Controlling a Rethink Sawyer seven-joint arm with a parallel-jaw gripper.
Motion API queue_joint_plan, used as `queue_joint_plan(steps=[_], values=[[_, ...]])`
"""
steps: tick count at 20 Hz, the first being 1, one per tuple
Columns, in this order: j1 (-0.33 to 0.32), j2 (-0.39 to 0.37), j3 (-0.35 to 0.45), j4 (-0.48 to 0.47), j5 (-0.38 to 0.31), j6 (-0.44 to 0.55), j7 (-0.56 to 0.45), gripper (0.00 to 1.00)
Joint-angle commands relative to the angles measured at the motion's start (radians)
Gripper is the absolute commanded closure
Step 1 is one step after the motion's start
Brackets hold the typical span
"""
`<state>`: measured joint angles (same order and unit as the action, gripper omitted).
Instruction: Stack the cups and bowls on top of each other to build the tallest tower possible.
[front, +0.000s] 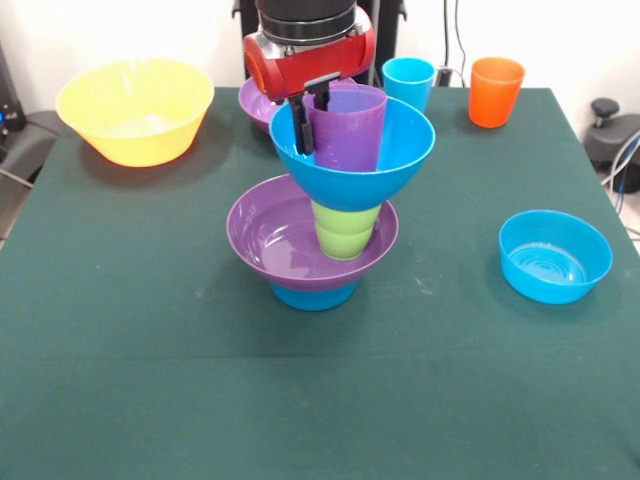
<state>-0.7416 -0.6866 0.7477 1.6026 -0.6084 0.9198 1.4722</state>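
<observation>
a: we see the tower (322, 235) mid-table: small blue bowl (313, 296) lowest, wide purple bowl (290, 245), lime green cup (345, 230), large blue bowl (385, 155), purple cup (350, 125) on top.

b: the gripper (312, 115) sits at that cup's rim; we cannot tell how its fingers stand. behind the tower, the second purple bowl (255, 100) is mostly hidden.

- A dark green cloth (150, 400) covers the bench.
- A pale wall (560, 40) stands behind.
- Black cables (460, 40) hang down the wall.
- Dark equipment (612, 135) sits at the right edge.
</observation>
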Motion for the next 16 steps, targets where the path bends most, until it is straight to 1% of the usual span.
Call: queue_joint_plan(steps=[1,5,11,16], values=[[0.032,0.042,-0.011,-0.043,-0.069,0.139,-0.268,1.00],[0.036,0.048,-0.013,-0.058,-0.073,0.176,-0.285,1.00],[0.025,0.039,-0.013,-0.044,-0.100,0.200,-0.306,1.00],[0.008,0.035,-0.001,-0.028,-0.102,0.173,-0.293,1.00]])
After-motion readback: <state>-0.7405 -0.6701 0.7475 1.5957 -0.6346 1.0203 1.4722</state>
